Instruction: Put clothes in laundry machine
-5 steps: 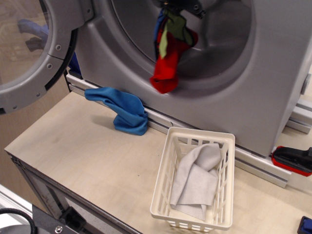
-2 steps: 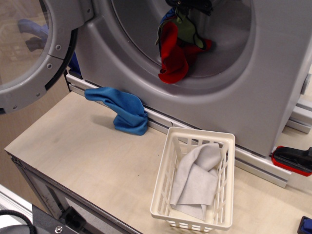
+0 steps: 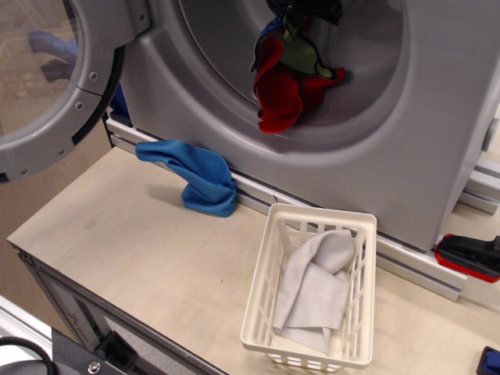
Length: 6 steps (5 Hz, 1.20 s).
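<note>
The silver-grey laundry machine (image 3: pixel 437 117) fills the back, its round door (image 3: pixel 82 101) swung open at the left. My gripper (image 3: pixel 295 16) is at the top of the drum opening, mostly cut off by the frame edge. It looks shut on a bundle of clothes: a red cloth (image 3: pixel 281 90), a green cloth (image 3: pixel 303 56) and a blue edge (image 3: pixel 269 28). The bundle hangs inside the drum, with its lower part resting on the drum's inner lip. Another blue cloth (image 3: pixel 199 176) lies on the table against the machine's base.
A white slatted basket (image 3: pixel 262 312) with a grey cloth (image 3: pixel 316 285) stands on the wooden table (image 3: pixel 133 242) in front of the machine. A red and black tool (image 3: pixel 473 256) lies at the right edge. The table's front edge is near the bottom left.
The bundle has moved from hanging over the drum's front lip to further right and deeper inside the drum. Its red part now bunches on the drum's lip. The blue cloth and basket have not moved.
</note>
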Tool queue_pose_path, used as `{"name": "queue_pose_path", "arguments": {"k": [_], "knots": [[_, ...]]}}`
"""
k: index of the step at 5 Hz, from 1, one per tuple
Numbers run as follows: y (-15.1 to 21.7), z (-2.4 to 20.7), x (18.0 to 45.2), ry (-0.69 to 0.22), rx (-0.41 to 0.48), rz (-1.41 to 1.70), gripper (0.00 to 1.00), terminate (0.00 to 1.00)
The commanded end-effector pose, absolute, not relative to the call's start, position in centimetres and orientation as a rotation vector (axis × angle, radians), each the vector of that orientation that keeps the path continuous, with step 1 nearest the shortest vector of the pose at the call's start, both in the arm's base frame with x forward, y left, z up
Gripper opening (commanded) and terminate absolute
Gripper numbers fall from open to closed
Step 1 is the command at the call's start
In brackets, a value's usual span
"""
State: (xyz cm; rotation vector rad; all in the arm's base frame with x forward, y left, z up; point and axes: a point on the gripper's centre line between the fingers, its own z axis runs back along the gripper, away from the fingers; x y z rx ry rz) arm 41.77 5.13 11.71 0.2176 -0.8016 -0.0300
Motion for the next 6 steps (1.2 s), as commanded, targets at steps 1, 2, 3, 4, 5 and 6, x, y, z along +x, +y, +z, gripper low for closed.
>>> {"name": "queue_pose_path", "arguments": {"k": [1, 2, 3, 4, 5, 6], "knots": [[4.9, 13.9, 39.7, -0.809, 0.202, -0.038, 1.0, 0.0], [4.7, 13.9, 37.5, -0.781, 0.17, -0.072, 1.0, 0.0], [4.0, 13.9, 34.1, -0.752, 0.135, -0.111, 1.0, 0.0], [3.5, 13.9, 31.2, -0.729, 0.123, -0.157, 1.0, 0.0], [3.0, 14.3, 29.0, -0.7, 0.08, -0.194, 1.0, 0.0], [3.0, 14.3, 29.0, -0.7, 0.08, -0.194, 1.0, 0.0]]}}
